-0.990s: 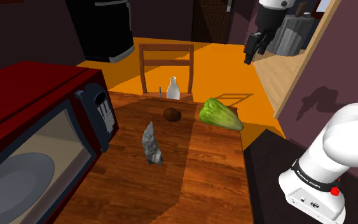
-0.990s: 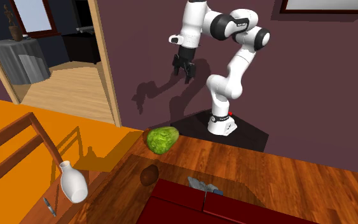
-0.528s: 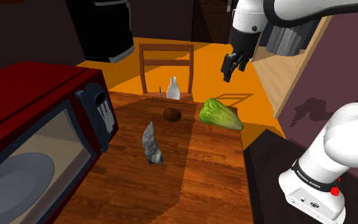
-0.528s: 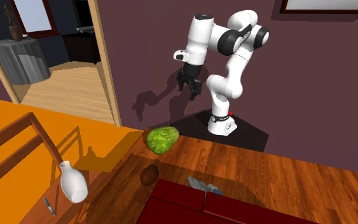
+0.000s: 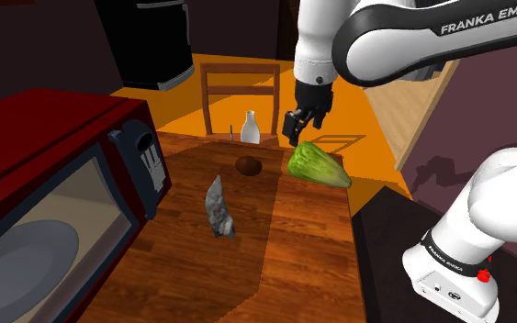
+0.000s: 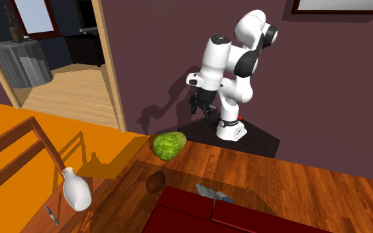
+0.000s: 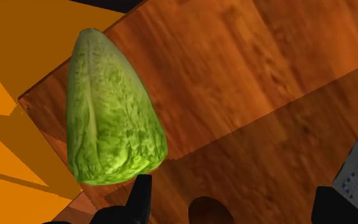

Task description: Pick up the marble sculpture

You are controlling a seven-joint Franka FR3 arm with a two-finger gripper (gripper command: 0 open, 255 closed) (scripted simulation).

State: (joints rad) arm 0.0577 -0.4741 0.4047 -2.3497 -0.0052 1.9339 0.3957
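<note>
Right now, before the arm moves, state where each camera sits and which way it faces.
Shoulder view: beside and behind the stand, looking down along the table toward the chair; the arm and gripper show.
Second exterior view: across the table, facing the arm and the purple wall behind it; the whole arm shows.
Wrist view: on the hand, looking down at the green cabbage; its two black fingers show, apart.
Shared: shoulder and second exterior views both hold the cabbage, white vase and grey sculpture.

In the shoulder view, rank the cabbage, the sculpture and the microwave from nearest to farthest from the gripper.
1. Cabbage, right under the gripper, near the table's right edge.
2. Sculpture, mid-table.
3. Microwave, at the view's left.
</note>
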